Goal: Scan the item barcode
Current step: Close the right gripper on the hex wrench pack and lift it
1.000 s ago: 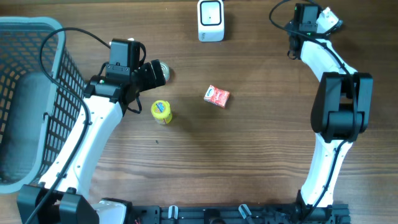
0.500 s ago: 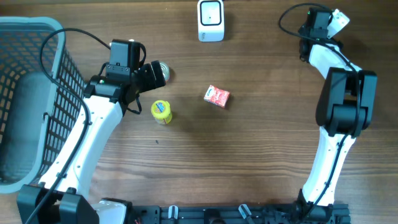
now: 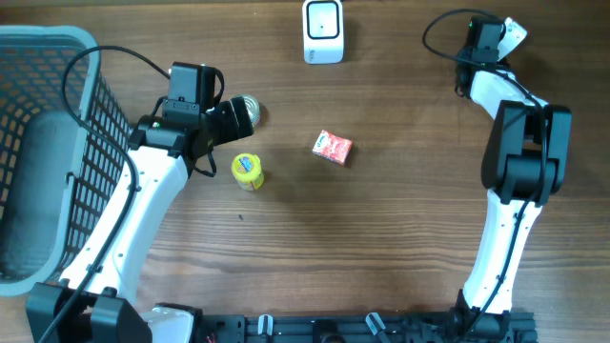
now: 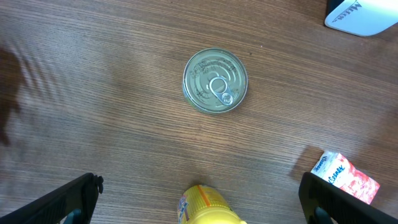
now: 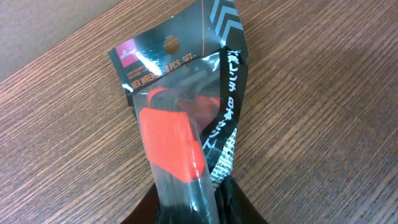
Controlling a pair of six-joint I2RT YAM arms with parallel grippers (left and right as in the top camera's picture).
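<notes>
Overhead view: the left gripper point(image 3: 232, 116) is seen near the middle left of the wooden table point(image 3: 400, 238), its jaws spread wide with nothing between them, just beside a tin can point(image 3: 248, 109). A yellow bottle point(image 3: 248, 171) is found just below it, and a red carton point(image 3: 333, 147) lies further right, apart from both. A grey basket point(image 3: 91, 143) is placed at the left edge. The white scanner point(image 3: 323, 30) stands at the top centre. The right gripper point(image 3: 498, 31) is held at the top right corner, well apart from the scanner, and is closed on the hex wrench packet point(image 3: 515, 30), which is hidden from above.

Left wrist view: the two fingers point(image 4: 68, 199) are seen far apart at the lower corners, empty. The tin can point(image 4: 216, 80) stands upright between and ahead of them, pull-tab up. The yellow bottle point(image 4: 208, 205) is cut off at the bottom edge, the red carton point(image 4: 346, 176) lies lower right, and a corner of the scanner point(image 4: 367, 12) is seen upper right.

Right wrist view: the hex wrench packet point(image 5: 180, 112) is pinched at its lower end by the closed jaws; a black header card with a hang hole and an orange holder under clear plastic are shown, with bare table behind
</notes>
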